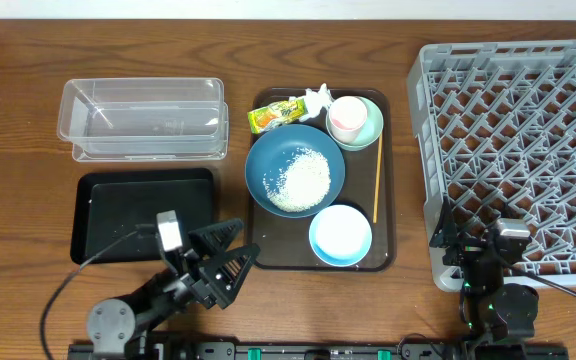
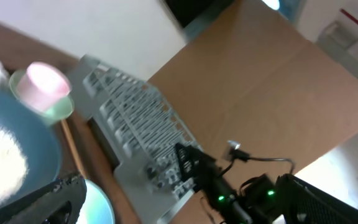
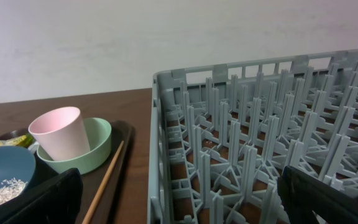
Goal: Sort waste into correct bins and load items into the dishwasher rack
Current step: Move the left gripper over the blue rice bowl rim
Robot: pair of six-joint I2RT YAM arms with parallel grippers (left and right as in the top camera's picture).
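Seen from overhead, with 12 o'clock at the far edge of the wooden table (image 1: 18, 100), a dark brown rectangular serving tray (image 1: 268, 252) sat at the centre, carrying most of the load. A large dark blue round bowl (image 1: 260, 165) filled the tray's middle with a heap of white rice grains (image 1: 298, 180) on it. A light blue round bowl (image 1: 340, 235) stood at the large bowl's 5 o'clock, touching or nearly touching its rim. At the large bowl's 1 o'clock a small pink cup (image 1: 347, 117) stood upright inside a mint green bowl (image 1: 374, 127). A yellow-green printed snack wrapper (image 1: 276, 113) lay at the large bowl's 12 o'clock, with a small crumpled white tissue (image 1: 318, 96) just beside it on the cup side. A thin wooden chopstick (image 1: 377, 180) lay along the tray's 3 o'clock wall, running from 12 to 6. A clear plastic rectangular tub (image 1: 143, 118) stood at the table's 10 o'clock and a shallow black rectangular tray (image 1: 118, 205) just beside it at its 6 o'clock. A large square grey plastic rack (image 1: 528, 120) with a lattice of pegs took up the 3 o'clock side. The left gripper (image 1: 248, 240) hung between the black tray and the serving tray's 7 o'clock corner, its jaws wide and holding nothing. The right gripper (image 1: 473, 235) hung over the rack's 7 o'clock corner, its jaws likewise spread wide and bare.
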